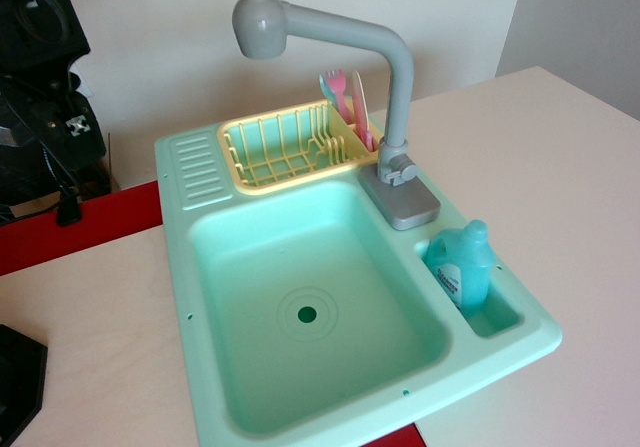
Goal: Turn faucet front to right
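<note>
Faucet [395, 87] stands upright on mint toy sink [200, 307], head over yellow dish rack [285, 147].
Teal soap bottle [462, 264] sits beside its base; end effector partly in view at upper left, state unknowable.

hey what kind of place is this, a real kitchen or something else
Probably a tabletop robot test setup, not a real kitchen. A mint-green toy sink sits on a pale table, with a grey plastic faucet, a yellow dish rack and a teal soap bottle.
</note>
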Controlling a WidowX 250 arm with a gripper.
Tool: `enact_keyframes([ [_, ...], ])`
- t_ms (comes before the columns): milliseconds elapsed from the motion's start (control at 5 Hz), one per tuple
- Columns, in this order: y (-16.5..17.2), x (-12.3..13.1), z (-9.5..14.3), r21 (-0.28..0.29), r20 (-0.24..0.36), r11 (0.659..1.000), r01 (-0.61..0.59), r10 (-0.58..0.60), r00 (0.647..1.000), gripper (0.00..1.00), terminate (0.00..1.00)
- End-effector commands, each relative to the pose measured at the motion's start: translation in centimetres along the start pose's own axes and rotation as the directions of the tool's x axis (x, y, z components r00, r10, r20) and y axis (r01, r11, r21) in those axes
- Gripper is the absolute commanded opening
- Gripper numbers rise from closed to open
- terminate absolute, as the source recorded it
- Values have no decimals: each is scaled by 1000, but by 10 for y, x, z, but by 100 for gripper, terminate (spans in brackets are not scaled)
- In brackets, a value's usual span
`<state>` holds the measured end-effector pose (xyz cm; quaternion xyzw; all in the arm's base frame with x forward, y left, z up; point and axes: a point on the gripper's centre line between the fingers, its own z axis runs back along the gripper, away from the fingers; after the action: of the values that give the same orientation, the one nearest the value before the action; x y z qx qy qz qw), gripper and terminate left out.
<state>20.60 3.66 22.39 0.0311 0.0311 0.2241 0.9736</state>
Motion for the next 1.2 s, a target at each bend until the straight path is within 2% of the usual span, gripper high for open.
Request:
enact_keyframes([
  [0,0,0,0,0,0,1000,0,0,1000,100,0],
  [400,8,49,2,11,5,997,-71,71,997,100,0],
  [1000,-1,84,-6,17,-12,997,-72,72,997,100,0],
])
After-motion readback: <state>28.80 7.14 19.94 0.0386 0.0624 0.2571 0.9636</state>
